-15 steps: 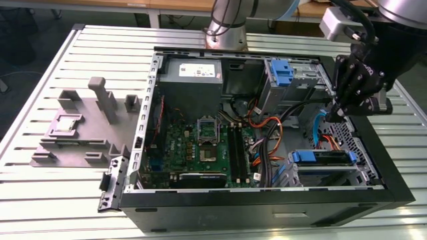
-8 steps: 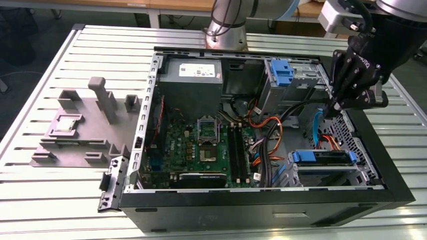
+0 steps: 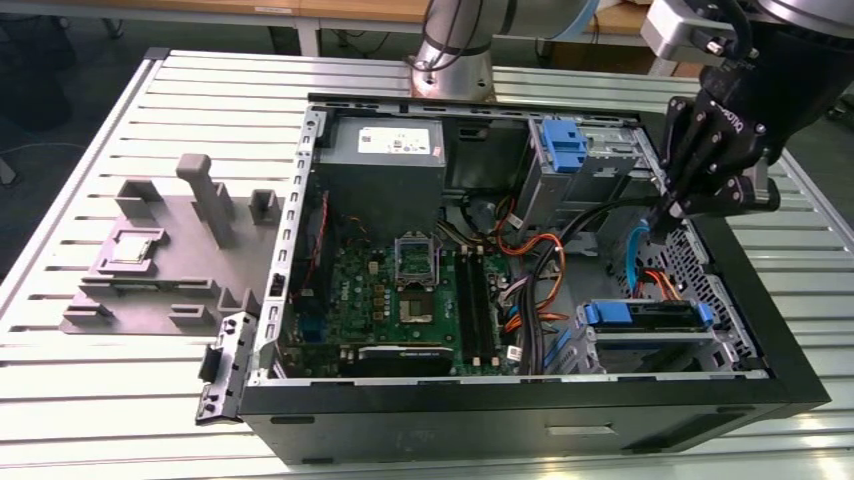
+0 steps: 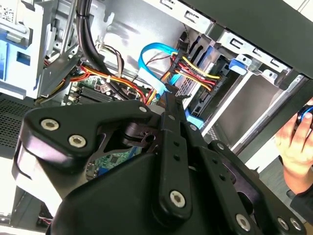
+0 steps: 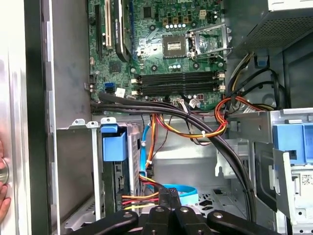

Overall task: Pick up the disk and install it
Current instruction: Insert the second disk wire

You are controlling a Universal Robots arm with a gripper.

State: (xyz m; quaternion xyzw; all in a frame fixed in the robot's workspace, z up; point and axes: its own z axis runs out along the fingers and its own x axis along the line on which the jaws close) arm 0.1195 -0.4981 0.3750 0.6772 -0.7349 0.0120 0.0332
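Steel-slat table [image 3: 94, 385]: carries the open computer case [image 3: 534, 405], laid on its side with the inside facing up.
Black gripper [image 3: 667, 215]: hangs inside the case by the wall on the exterior view's right; fingertips pressed together in both wrist views [image 4: 168, 98] [image 5: 171, 192], pinching nothing.
Grey disk [image 3: 647, 316]: stands on edge in the drive bay near the case front, blue rails at both ends, apparently already seated.
Direction: from the gripper, toward the exterior view's bottom and lower down, near but not touching.
Long axis: runs across the exterior view, left to right, square to the line from gripper to disk.
Light-blue cable [image 5: 181, 190]: loops just under the fingertips, between gripper and case floor.
Person's hand [image 4: 296, 147]: outside the case wall, apart from the gripper.
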